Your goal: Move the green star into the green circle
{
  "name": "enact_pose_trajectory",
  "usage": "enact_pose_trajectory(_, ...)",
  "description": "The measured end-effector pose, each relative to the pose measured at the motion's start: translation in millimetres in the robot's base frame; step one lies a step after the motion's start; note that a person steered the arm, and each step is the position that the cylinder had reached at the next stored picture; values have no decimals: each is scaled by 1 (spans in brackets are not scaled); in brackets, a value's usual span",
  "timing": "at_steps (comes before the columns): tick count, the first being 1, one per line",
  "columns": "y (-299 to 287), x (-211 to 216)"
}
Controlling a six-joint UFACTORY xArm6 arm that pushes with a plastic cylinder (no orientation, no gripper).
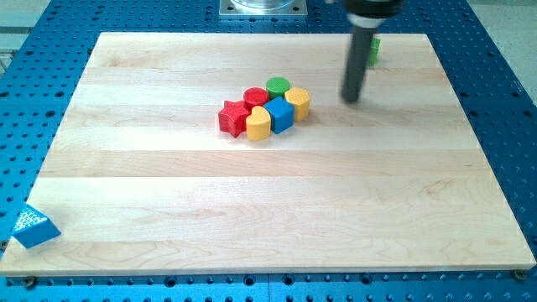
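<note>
Nearest the camera, on the worktop's [168,218] bottom-left corner, lies a small blue triangular piece [33,226]. Further up, a little towards the top edge from the worktop's middle, a tight cluster of blocks sits touching one another: a red star [232,117] at the view's left, a red cylinder [256,98] behind it, a yellow rounded block [258,123], a blue cube [281,115], a yellow cylinder [299,102] at the view's right, and the green circle [278,85] at the cluster's top side. The green star [374,48] is near the top edge, towards the top-right corner, and only a sliver of it shows, since the rod hides most of it; its shape cannot be confirmed from what is visible. My tip [351,101] rests on the worktop below that block in the view, between it and the cluster, apart from both as far as I can tell. This arm carries no fingers, so there is nothing spread or pinched to report. Judging from this layout, the task has barely begun: the green star stands well apart from the green circle, and the whole push remains. My tip would seemingly need to get round to the star's far side, towards the top-right corner, before it could drive it towards the circle.
</note>
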State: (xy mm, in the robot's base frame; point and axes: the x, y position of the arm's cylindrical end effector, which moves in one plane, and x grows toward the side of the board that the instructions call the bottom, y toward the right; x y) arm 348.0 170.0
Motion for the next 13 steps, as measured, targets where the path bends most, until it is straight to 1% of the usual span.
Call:
enact_pose_trajectory(1, 76, -39)
enact_pose_trajectory(2, 96, -99)
enact_pose_trajectory(3, 49, -117)
enact_pose_trajectory(5, -83, -93)
enact_pose_trajectory(6, -34, -87)
enact_pose_trajectory(7, -19, -58)
enact_pose_trajectory(8, -48, -29)
enact_pose_trajectory(9, -65, -32)
enact_pose_trajectory(11, -90, -55)
enact_pose_trajectory(12, -66, -63)
enact_pose_trajectory(13, -87, -79)
